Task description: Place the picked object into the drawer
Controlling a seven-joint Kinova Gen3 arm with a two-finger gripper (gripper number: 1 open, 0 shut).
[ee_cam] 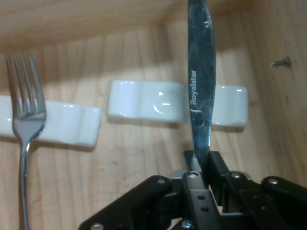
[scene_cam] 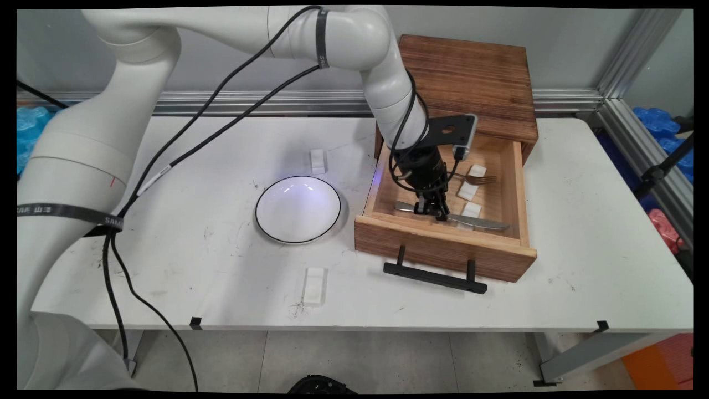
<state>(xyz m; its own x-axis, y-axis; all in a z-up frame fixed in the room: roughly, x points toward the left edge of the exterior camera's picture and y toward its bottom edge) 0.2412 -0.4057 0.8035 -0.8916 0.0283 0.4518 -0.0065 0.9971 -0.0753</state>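
We see the knife (ee_cam: 200, 91) gripped in the clenched jaws (scene_cam: 433, 211), lying across a white rest (ee_cam: 144, 106) in the open wooden drawer (scene_cam: 443, 249). Beside the knife, the fork (ee_cam: 25, 124) lies over another rest (ee_cam: 62, 123). Left of the drawer, a white bowl (scene_cam: 297, 209) sits on the counter (scene_cam: 221, 266).

A white bowl (scene_cam: 297, 209) with a dark rim sits mid-table (scene_cam: 581, 266). One small white block (scene_cam: 318, 160) lies behind it toward the far edge, another (scene_cam: 314, 285) near the front edge. Blue bags (scene_cam: 662, 124) lie beyond the table's right end.
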